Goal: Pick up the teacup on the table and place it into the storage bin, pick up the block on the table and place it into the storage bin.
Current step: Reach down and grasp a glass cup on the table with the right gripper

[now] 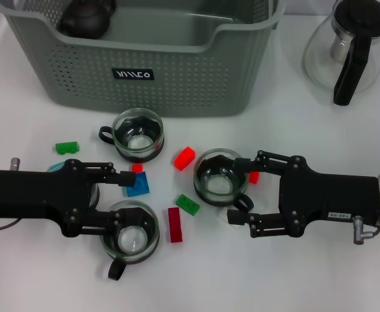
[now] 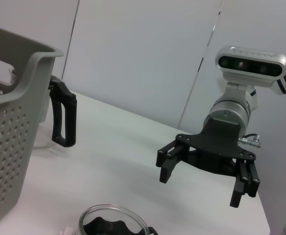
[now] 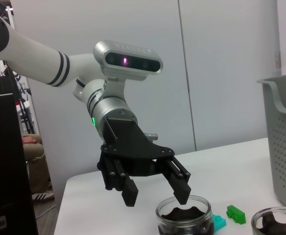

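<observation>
Teacup (image 1: 132, 234) on white table (image 1: 40, 286); pale wall panels behind.

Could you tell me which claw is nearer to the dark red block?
Left. The left claw is well above the table, to the left of the dark red block; the right claw sits farther off, past a teacup.

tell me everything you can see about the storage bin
The storage bin is a large grey-green plastic basket with perforated walls, a rolled rim, handle cut-outs and a small black label in white lettering on its front. It stands upright at the far side of the white table. A dark teapot sits inside, in its left corner. Neither claw touches it.
</observation>
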{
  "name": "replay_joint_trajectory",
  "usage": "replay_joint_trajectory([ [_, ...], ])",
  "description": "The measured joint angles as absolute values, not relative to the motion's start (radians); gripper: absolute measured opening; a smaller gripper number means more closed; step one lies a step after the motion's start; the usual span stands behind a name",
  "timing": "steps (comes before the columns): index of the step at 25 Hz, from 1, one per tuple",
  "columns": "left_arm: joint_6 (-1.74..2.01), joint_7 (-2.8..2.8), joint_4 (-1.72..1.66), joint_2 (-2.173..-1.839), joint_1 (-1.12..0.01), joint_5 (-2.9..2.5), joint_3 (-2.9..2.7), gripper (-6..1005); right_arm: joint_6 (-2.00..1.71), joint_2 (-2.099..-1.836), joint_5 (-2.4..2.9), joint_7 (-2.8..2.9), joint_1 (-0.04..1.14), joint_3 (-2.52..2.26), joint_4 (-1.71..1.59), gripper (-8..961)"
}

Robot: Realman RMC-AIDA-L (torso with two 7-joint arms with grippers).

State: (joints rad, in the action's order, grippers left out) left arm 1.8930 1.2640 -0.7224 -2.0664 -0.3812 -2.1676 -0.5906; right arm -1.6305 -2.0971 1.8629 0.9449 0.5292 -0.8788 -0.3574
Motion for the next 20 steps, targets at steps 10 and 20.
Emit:
replay_joint_trajectory([
  [10, 1.893, 1.279, -0.712, -2.068, -0.38, -2.172, -0.591, 702, -1.636, -2.097, 1.865, 0.945, 0.526, -0.879, -0.357, 912],
  [20, 1.93, 1.298, -0.712, -2.063, -0.371, -2.165, -0.547, 701, -1.632, -2.093, 1.879, 1.021, 0.531, -0.887, -0.368, 911],
])
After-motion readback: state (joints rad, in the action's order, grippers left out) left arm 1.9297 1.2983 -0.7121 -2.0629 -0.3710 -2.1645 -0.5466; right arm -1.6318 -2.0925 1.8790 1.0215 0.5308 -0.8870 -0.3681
